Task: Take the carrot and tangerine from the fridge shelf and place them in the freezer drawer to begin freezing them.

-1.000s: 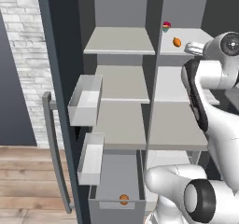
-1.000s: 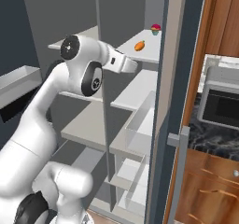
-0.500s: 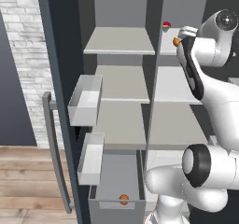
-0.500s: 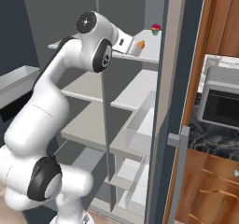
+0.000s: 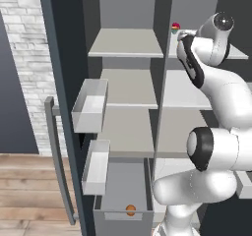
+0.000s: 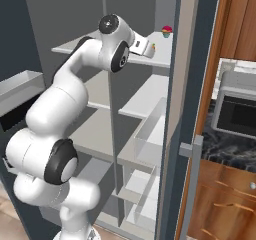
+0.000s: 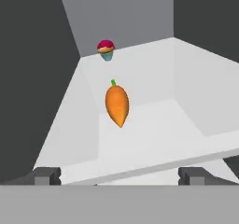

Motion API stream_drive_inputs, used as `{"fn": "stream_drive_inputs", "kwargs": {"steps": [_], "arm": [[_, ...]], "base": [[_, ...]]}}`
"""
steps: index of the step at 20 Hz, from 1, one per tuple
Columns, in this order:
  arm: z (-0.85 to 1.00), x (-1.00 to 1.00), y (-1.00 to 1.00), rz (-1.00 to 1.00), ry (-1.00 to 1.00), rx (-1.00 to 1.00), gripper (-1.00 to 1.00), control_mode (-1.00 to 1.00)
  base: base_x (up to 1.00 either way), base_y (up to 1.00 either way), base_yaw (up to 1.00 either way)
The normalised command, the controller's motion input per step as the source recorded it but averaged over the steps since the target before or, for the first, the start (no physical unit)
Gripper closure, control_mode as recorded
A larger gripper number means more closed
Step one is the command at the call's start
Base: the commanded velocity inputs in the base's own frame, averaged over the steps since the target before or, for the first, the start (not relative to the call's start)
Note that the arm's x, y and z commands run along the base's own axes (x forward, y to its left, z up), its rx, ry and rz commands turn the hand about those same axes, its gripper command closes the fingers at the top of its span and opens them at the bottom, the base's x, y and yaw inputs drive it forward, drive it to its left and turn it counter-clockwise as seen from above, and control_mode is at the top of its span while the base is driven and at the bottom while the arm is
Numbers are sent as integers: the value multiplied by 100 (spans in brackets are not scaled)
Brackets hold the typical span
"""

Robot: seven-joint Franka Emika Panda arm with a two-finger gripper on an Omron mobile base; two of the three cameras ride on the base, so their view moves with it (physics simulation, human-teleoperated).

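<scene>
**Carrot lined up, nothing yet grasped**

Nearest the camera, the gripper [image 7: 119, 175] is seen spread wide, its two dark fingertips [image 7: 46, 175] set far apart at the bottom of the hand view, and nothing is held between them. Just beyond them the pale front edge of the fridge shelf [image 7: 154, 143] is crossed, and on that shelf the carrot [image 7: 116, 105] lies, its pointed end turned toward the hand and its green stub away. Farther back, against the rear corner, a small cupcake-like item [image 7: 106, 50] with a red top is set well apart from the carrot.

Low down in the left base view, the tangerine [image 5: 130, 210] is already resting in the open freezer drawer [image 5: 123, 191], so half the task is judged done.

Several risks are judged from here. The shelf edge could be struck by the lower finger if the approach is made too low. The carrot, being tapered and smooth, could be pushed backward or rolled aside if it is met by one finger first. A grasp closed on the narrow tip could be lost during the long carry down to the drawer.
</scene>
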Motion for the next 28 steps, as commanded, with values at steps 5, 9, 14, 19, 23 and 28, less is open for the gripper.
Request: {"fn": "stream_drive_inputs", "kwargs": {"steps": [5, 9, 14, 19, 23, 28], "arm": [[-5, 40, 0, 5, 0, 0, -100, -100], [0, 33, -4, 2, 4, 0, -100, -100], [-8, 32, -22, 4, 11, 0, -100, -100], [-11, 38, -19, 1, 10, 0, -100, -100], [-15, 48, -6, 0, 6, 0, -100, -100], [-33, 41, 0, 0, 1, -6, -100, -100]], "base": [[0, 0, 0], [0, 0, 0], [0, 0, 0], [0, 0, 0], [0, 0, 0], [0, 0, 0]]}}
